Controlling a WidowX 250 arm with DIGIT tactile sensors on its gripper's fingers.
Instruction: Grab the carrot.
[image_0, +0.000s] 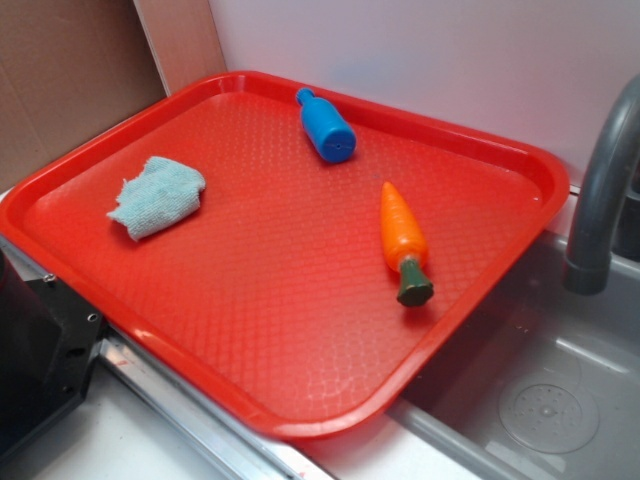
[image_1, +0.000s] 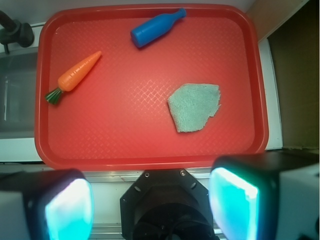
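A red tray (image_0: 480, 290) sits flat, one corner overhanging a grey sink (image_0: 560, 400). I'll place everything against that tray.

The carrot (image_0: 401, 240) lies on its side on the tray's textured floor, toward the edge nearest the sink. In the exterior view its orange tip points to the tray's far rim and its dark green stem points to the near rim. It touches nothing else. From the wrist camera the carrot (image_1: 77, 75) shows in the upper left part of the tray, lying slantwise.

A blue bottle (image_0: 325, 126) lies on its side by the tray's far rim, well apart from the carrot, its narrow neck toward the far corner. A pale blue-green cloth (image_0: 156, 196) lies crumpled on the opposite side of the tray from the carrot, near the rim away from the sink.

A grey tap (image_0: 603, 190) curves up beside the tray's sink-side edge.

The gripper (image_1: 152, 207) hangs off the tray, beyond its near rim in the wrist view. The jaws stand wide apart with nothing between them; both pads (image_1: 67, 212) look blurred and glowing.
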